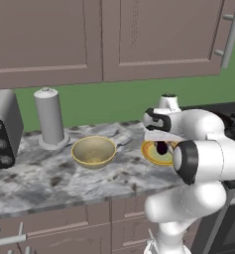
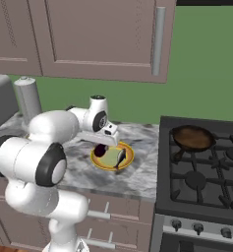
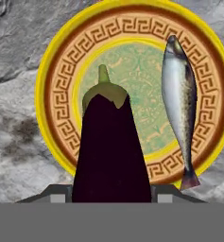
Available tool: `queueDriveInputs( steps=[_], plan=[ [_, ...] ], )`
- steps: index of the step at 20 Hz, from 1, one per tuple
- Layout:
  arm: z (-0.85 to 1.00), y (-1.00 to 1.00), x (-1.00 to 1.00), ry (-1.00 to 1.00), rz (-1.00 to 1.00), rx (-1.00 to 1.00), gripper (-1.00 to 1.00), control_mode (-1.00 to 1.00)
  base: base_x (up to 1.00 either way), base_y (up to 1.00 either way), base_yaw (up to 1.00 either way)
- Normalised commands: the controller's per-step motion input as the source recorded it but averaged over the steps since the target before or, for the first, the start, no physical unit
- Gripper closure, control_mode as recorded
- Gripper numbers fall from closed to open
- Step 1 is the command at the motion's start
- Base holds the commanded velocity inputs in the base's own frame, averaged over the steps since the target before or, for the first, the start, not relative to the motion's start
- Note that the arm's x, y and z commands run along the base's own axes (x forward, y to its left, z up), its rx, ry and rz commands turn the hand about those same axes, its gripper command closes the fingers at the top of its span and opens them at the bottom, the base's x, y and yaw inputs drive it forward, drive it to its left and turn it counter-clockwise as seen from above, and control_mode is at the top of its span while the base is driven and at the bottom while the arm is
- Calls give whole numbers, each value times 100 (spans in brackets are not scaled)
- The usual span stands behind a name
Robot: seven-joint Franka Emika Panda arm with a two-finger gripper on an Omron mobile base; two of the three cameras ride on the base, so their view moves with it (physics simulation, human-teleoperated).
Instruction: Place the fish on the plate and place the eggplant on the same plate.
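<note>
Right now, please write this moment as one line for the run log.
phase: eggplant placement | fish: lying on plate | eggplant: held between fingers, over plate | remaining: release eggplant onto plate

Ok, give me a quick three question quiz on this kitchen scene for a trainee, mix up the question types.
1. True or false: the fish already lies on the plate.
2. What is the tool holding?
A. the eggplant
B. the tan bowl
C. the brown pan
3. Fill the gap: in the hand view, the eggplant's green stem end points ____ the tool, over the plate's centre.

Key
1. True: the fish rests across the plate's patterned rim and green centre.
2. A: the eggplant sits between the fingertips, above the plate.
3. away from
</note>
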Motion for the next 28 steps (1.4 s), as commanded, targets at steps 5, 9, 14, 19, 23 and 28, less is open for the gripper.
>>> queueDriveInputs(
  steps=[5, 9, 14, 19, 23, 28],
  plan=[
    [-47, -6, 14, 0, 0, 0, 100, -100, 0, 0, 0],
    [-46, 0, 0, 0, 0, -3, 100, -100, 0, 0, 0],
    [-44, -4, 2, 0, 0, -4, 100, -100, 0, 0, 0],
    [-10, -8, 0, -2, 0, 0, 100, -100, 0, 0, 0],
    [0, 0, 0, 0, 0, 0, -100, -100, 0, 0, 0],
    [1, 0, 0, 0, 0, 0, -100, -100, 0, 0, 0]
  ],
)
